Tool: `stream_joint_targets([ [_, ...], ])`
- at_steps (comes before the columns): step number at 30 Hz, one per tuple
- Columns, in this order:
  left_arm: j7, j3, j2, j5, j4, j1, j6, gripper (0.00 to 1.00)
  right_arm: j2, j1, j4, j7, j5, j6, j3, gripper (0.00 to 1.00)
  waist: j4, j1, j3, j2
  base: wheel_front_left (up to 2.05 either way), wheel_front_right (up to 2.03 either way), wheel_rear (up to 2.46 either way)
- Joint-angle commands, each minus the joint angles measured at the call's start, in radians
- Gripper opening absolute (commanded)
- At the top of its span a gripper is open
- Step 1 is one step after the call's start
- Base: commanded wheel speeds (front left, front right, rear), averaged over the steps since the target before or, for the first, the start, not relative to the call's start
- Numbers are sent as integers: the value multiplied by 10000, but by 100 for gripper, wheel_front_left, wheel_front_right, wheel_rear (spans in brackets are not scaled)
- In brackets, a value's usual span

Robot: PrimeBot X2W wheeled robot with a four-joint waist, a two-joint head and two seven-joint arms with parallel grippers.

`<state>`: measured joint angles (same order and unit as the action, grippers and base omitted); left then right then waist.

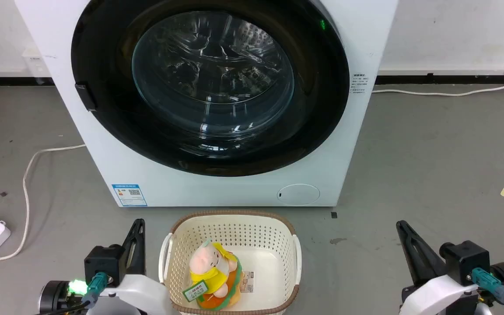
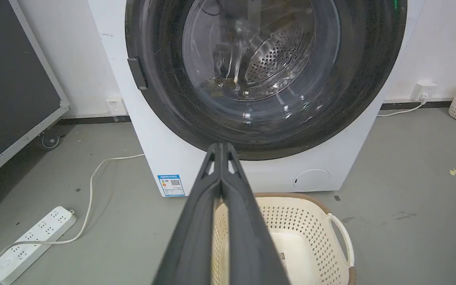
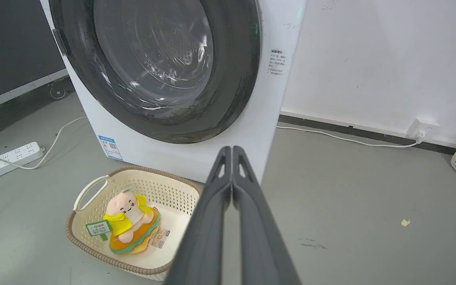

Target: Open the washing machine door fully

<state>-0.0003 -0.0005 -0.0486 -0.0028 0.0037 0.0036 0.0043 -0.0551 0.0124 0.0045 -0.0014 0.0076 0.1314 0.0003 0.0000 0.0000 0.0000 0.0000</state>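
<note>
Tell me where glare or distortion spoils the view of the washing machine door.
Head view: sharp, evenly lit, soft reflections streak the washing machine door. Left wrist view: wide-angle bending at the edges, small glints on the door, drum holes readable through it. Right wrist view: pale sheen over the door, seen obliquely.

Blue sticker (image 1: 129,194): washing machine (image 1: 217,188) front, lower left; QR code, print illegible.
Black print block (image 1: 358,84): same front, right of washing machine door (image 1: 210,87); too small to read.
Green tag (image 1: 195,290): on plush toy (image 1: 212,267); pale characters, illegible.
</note>
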Motion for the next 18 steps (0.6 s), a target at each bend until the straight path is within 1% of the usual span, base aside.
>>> stream_joint_targets([
  [1, 3, 5, -16, 28, -37, -36, -43, 0, 49, -124, -45, 14, -76, -7, -3, 0, 0, 0, 0, 0, 0, 0, 0],
  [18, 3, 5, -16, 28, -37, -36, -43, 0, 49, -124, -45, 14, -76, -7, -3, 0, 0, 0, 0, 0, 0, 0, 0],
])
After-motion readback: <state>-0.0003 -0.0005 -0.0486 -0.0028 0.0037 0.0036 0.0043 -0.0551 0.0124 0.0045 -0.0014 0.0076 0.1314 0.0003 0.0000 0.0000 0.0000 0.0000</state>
